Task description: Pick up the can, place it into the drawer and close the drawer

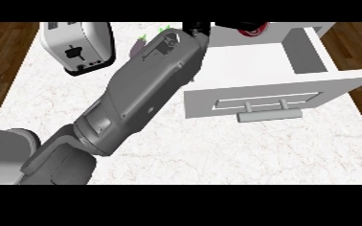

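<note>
My left forearm crosses the counter from the lower left, and its black hand point(198, 28) shows at the top edge. Its dark fingers point(237, 25) curl over a red can point(252, 31), of which only a small part is visible. The can is held above the far end of the open white drawer point(305, 52), which is pulled out at the right. The drawer's front panel carries a grey bar handle point(268, 116). My right hand is not visible.
A silver toaster point(79, 45) stands at the back left of the white marble counter point(212, 148). A purple eggplant point(137, 46) with a green stem lies beside my forearm. Wooden floor point(14, 48) shows past the counter's left and right edges.
</note>
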